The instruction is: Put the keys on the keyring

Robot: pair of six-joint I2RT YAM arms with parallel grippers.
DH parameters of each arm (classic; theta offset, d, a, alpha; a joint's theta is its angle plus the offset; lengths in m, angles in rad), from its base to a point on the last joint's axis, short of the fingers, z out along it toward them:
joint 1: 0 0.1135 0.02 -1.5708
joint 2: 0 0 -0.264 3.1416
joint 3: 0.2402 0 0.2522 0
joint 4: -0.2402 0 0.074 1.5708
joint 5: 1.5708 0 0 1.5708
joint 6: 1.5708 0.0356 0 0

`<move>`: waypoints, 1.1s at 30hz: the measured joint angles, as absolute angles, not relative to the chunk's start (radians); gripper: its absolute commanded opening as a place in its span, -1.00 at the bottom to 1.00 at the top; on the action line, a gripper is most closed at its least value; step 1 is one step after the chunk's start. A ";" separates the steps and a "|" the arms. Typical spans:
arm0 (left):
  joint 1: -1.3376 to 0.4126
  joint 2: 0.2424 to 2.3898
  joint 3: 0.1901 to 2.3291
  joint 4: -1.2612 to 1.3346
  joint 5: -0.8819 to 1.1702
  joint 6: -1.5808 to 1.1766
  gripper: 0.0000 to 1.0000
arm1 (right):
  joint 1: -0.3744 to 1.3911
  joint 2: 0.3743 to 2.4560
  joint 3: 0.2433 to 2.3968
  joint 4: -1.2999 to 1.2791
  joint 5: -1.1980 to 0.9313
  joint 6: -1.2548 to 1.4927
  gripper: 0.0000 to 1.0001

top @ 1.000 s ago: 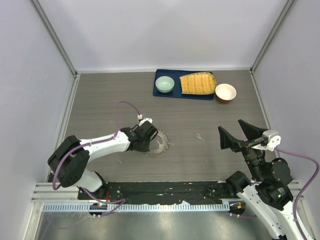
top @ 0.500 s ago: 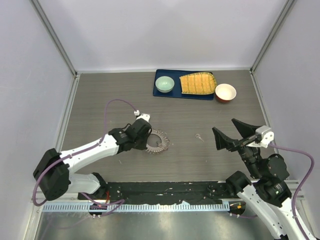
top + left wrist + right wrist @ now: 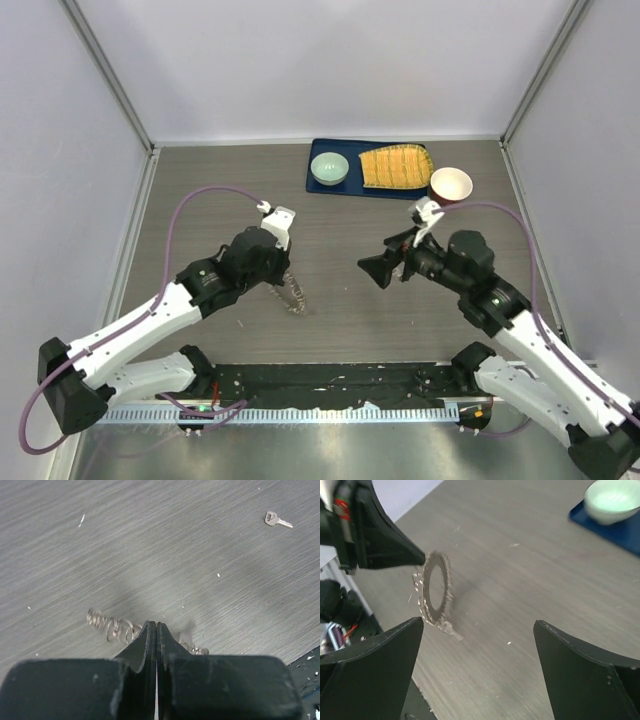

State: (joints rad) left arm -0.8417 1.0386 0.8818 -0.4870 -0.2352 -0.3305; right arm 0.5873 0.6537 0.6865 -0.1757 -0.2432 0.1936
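Note:
The keyring (image 3: 293, 293) stands on edge above the table, held at its rim by my left gripper (image 3: 285, 282), which is shut on it. In the left wrist view only its coiled fringe (image 3: 112, 628) shows beside the closed gripper (image 3: 156, 626). The right wrist view shows the ring (image 3: 436, 587) face-on with a small key-shaped piece (image 3: 449, 629) hanging at its bottom. The loose silver key (image 3: 276, 520) lies flat on the table. In the top view it is hidden under my right gripper (image 3: 386, 260). The right gripper (image 3: 477, 624) is open wide, empty and facing the ring.
A blue tray (image 3: 400, 193) at the back holds a pale green bowl (image 3: 329, 168) and a yellow ribbed cloth (image 3: 395, 166). A red bowl with a white inside (image 3: 451, 185) stands right of the tray, close behind my right arm. Grey walls enclose the table.
My left gripper has raised the keyring from lying flat to standing on edge. My right arm has swung in from the right edge to the table's middle, covering the loose key in the top view.

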 measured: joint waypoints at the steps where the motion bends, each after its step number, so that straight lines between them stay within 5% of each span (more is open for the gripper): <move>1: -0.842 1.027 0.882 -0.485 -0.236 -0.319 -1.00 | 0.587 0.701 0.686 -0.164 -0.276 0.203 0.99; 12: -0.842 0.879 0.651 -0.247 -0.195 -0.307 -1.00 | 0.590 1.008 0.655 0.119 -0.508 0.281 0.99; 21: -0.842 0.798 0.456 0.089 -0.134 -0.314 -1.00 | 0.628 1.182 0.521 0.492 -0.578 0.377 0.58; 33: -0.842 0.764 0.403 0.254 -0.086 -0.322 -1.00 | 0.704 1.391 0.500 0.821 -0.620 0.416 0.46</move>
